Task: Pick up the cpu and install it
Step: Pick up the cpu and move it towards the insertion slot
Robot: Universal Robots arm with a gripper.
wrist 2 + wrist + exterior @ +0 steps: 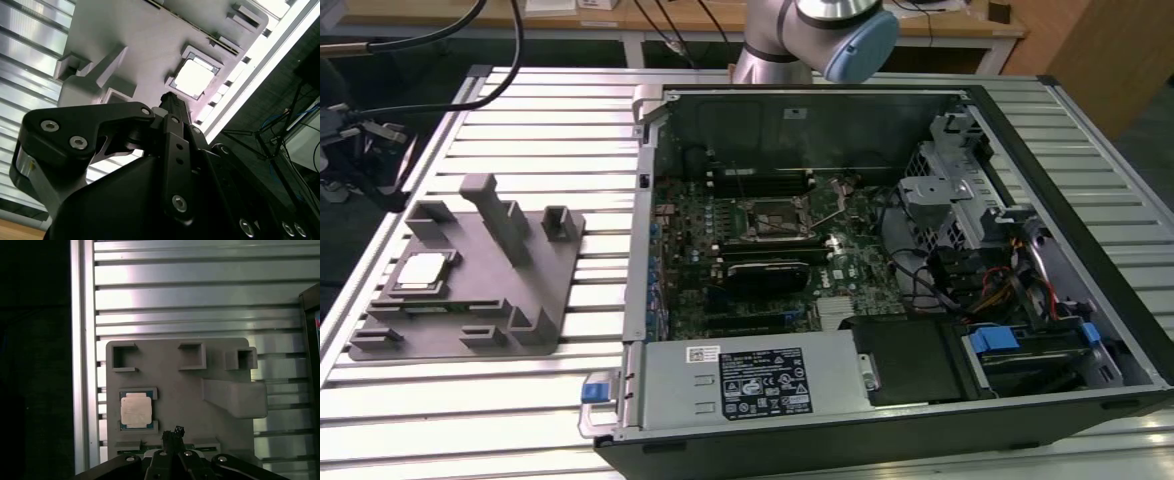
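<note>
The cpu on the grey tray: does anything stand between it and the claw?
Nothing visible does. The cpu lies uncovered in its recess on the grey tray, and in both wrist views only bare tray surface lies between it and the claw.

Even overhead light fills the exterior view. The slatted metal table [520, 120] reads pale and bright, with a soft sheen along its ribs, while the inside of the open computer case [854, 130] is darker, its far wall a shaded grey. The grey fixture tray [480, 300] throws only faint, short shadows from its upright blocks. In the second wrist view the cpu [194, 79] glares to plain white, the table slats flare in bright streaks, and the gripper [172, 97] stands nearly black against them. In the first wrist view a broad patch of glare lies across the slats, and the area beyond the table edge falls to near black.
</note>
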